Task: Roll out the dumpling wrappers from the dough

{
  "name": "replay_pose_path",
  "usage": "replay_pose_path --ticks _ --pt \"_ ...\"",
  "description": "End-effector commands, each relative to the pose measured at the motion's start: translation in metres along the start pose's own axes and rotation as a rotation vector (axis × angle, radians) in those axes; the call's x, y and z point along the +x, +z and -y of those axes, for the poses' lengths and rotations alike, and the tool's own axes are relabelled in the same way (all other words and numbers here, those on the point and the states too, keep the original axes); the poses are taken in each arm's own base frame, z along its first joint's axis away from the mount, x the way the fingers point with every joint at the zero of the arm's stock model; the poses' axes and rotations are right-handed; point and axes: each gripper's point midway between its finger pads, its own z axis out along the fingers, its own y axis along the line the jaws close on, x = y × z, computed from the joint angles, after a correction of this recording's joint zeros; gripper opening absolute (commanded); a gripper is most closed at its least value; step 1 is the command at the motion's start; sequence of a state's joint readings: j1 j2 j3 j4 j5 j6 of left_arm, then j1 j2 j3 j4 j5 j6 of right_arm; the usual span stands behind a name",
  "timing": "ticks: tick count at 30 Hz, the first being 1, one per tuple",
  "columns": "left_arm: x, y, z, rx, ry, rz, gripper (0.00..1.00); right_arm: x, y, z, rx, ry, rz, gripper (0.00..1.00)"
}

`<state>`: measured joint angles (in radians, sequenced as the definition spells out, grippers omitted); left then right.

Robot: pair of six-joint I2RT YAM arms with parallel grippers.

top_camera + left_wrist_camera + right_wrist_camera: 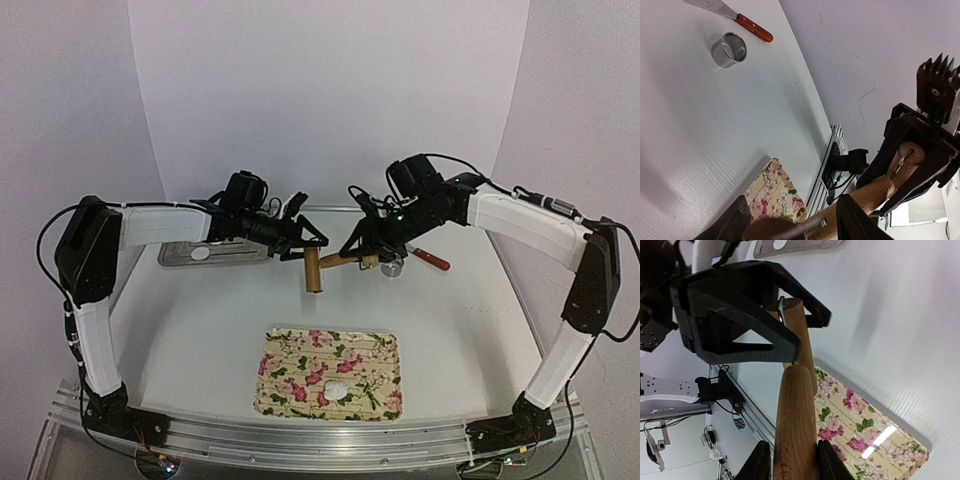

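A wooden rolling pin (340, 263) hangs in the air above the middle of the table, between both arms. My right gripper (792, 460) is shut on the pin (795, 415), its fingers pressed on both sides. My left gripper (795, 220) stands open around the pin's other end (865, 200), its fingers wide apart. From above, the left gripper (298, 243) and the right gripper (362, 250) face each other. A small white lump of dough (338, 389) lies on the floral mat (290, 375). One dumpling wrapper (201, 254), a flat white disc, rests on the metal tray (240, 255).
A metal ring cutter (730, 49) stands on the table under the right arm. A red-handled scraper (754, 27) lies beside it. The floral mat (865, 435) sits near the front edge, below the pin. White walls close in the back and sides.
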<state>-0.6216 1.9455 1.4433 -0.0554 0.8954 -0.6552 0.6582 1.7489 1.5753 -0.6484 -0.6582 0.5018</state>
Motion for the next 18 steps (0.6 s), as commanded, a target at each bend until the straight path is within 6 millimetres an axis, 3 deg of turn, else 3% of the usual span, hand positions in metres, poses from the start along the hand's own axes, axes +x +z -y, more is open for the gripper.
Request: replay_pose_path --ticks 1,5,8,12,18 --pt "-0.032 -0.038 0.039 -0.109 0.125 0.209 0.86 -0.011 -0.04 0.004 0.095 -0.025 0.145 0.0" --pt "-0.034 -0.062 0.048 -0.162 0.152 0.316 0.89 0.005 -0.05 0.013 0.15 -0.038 0.122 0.0" --pt "-0.021 -0.072 0.034 -0.228 0.073 0.327 0.9 0.015 -0.058 0.014 0.169 -0.058 0.094 0.0" --pt "0.018 -0.071 0.0 -0.374 -0.071 0.261 0.85 0.028 -0.069 0.011 0.179 -0.051 0.054 0.0" --pt "0.088 -0.058 -0.025 -0.531 -0.23 0.137 0.84 0.067 -0.069 0.0 0.086 0.057 -0.068 0.0"
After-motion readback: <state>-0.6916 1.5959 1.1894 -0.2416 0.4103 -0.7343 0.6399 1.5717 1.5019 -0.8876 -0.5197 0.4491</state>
